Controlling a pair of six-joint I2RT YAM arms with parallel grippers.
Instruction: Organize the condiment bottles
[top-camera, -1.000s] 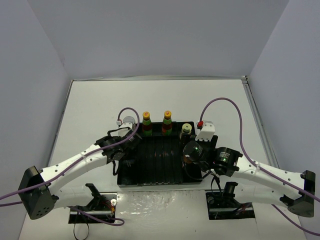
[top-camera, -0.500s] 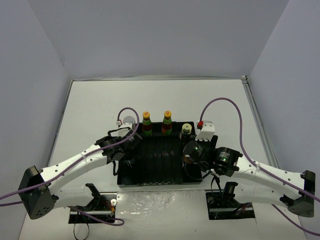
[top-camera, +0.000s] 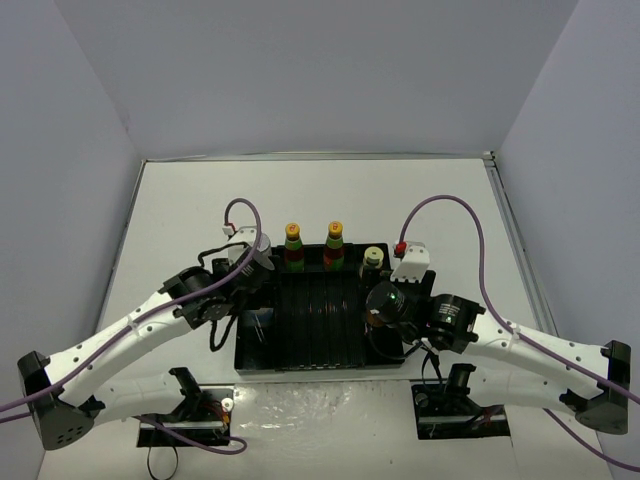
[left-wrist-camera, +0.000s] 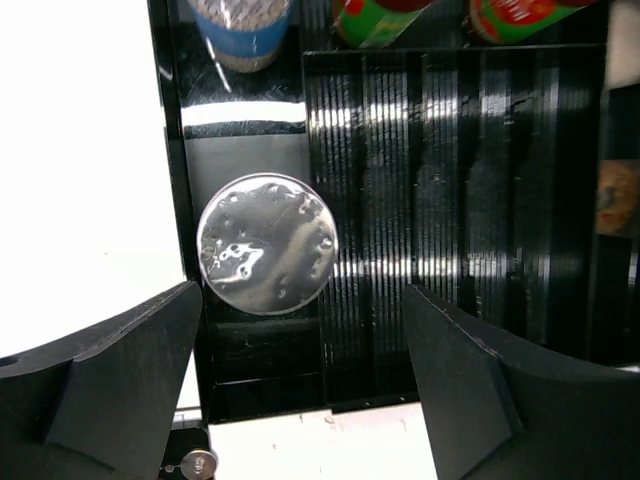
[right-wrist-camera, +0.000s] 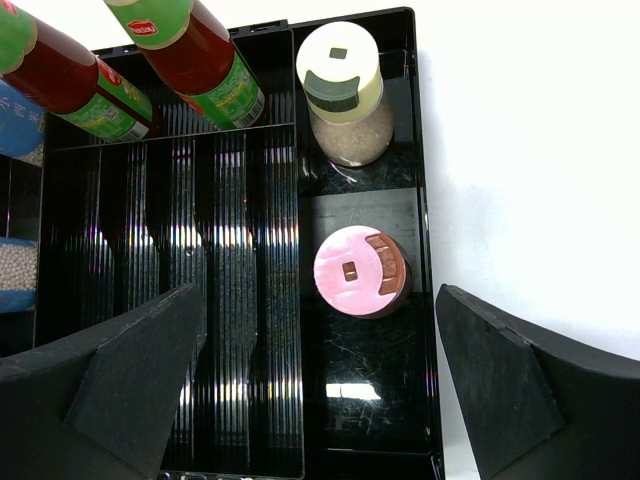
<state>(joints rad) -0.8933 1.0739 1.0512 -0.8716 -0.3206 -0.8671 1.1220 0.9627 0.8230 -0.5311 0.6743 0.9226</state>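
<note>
Two green-necked, orange-capped bottles (top-camera: 293, 245) (top-camera: 335, 243) stand in the back row of the black divided tray (top-camera: 320, 362); they also show in the right wrist view (right-wrist-camera: 70, 85) (right-wrist-camera: 200, 55). A yellow-green-capped bottle (right-wrist-camera: 340, 75) stands in the right back compartment, with the pink-capped bottle (right-wrist-camera: 360, 271) in front of it. One silver-lidded shaker (left-wrist-camera: 267, 243) stands in the left compartment, and the second shaker (left-wrist-camera: 243, 25) stands behind it. My left gripper (left-wrist-camera: 305, 370) is open above the first shaker. My right gripper (right-wrist-camera: 315, 390) is open above the pink-capped bottle.
The tray's wide ribbed middle section (top-camera: 318, 320) holds nothing. White tabletop (top-camera: 330, 195) lies round the tray, with grey walls at the back and sides. Purple cables (top-camera: 450, 205) loop over both arms.
</note>
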